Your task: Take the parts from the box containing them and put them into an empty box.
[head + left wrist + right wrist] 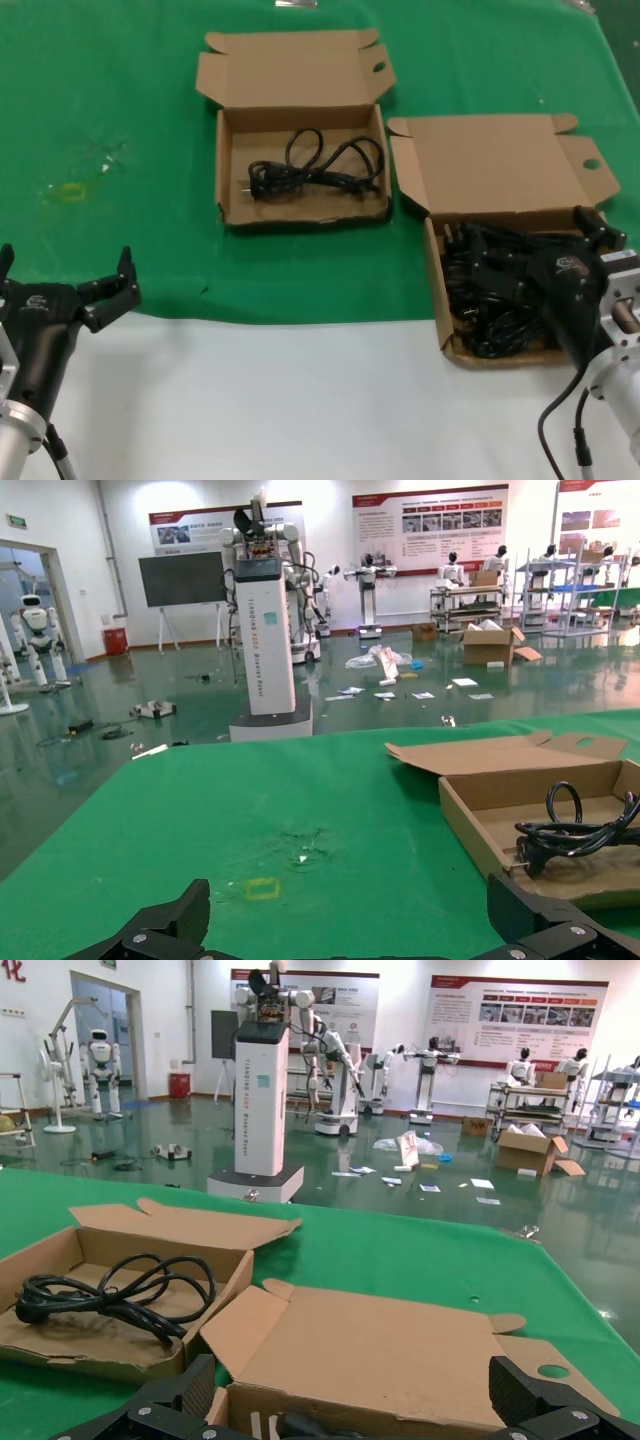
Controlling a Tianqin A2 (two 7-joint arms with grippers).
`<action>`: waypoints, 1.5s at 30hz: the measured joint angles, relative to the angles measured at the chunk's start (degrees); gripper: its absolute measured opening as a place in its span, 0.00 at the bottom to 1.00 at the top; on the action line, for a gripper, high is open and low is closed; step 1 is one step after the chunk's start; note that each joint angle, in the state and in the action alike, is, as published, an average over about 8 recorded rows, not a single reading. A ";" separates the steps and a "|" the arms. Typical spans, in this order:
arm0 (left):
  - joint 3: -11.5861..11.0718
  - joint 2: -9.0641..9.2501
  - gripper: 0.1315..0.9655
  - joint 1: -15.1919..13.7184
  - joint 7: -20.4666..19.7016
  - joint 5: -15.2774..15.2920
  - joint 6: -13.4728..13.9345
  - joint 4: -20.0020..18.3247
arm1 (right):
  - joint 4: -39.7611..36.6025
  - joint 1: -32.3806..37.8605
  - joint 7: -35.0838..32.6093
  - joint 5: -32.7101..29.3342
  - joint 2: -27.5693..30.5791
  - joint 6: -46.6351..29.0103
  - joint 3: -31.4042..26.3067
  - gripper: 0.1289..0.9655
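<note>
We see a green cloth (120,120) covering the table, white at the near edge. On it sit two open boxes: the far box (300,160) holds one looped cord (315,168), and the near box (480,240) on the right is heaped with cords (490,290). The right gripper (590,235) hangs over that heap, jaws spread. The left gripper (65,280) waits at the near left, jaws spread. We can read no writing on either box.
</note>
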 joint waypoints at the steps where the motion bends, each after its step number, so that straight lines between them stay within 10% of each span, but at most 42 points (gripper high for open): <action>1: 0.00 0.00 1.00 0.00 0.00 0.00 0.00 0.00 | 0.00 0.00 0.00 0.00 0.00 0.00 0.00 1.00; 45: 0.00 0.00 1.00 0.00 0.00 0.00 0.00 0.00 | 0.00 0.00 0.00 0.00 0.00 0.00 0.00 1.00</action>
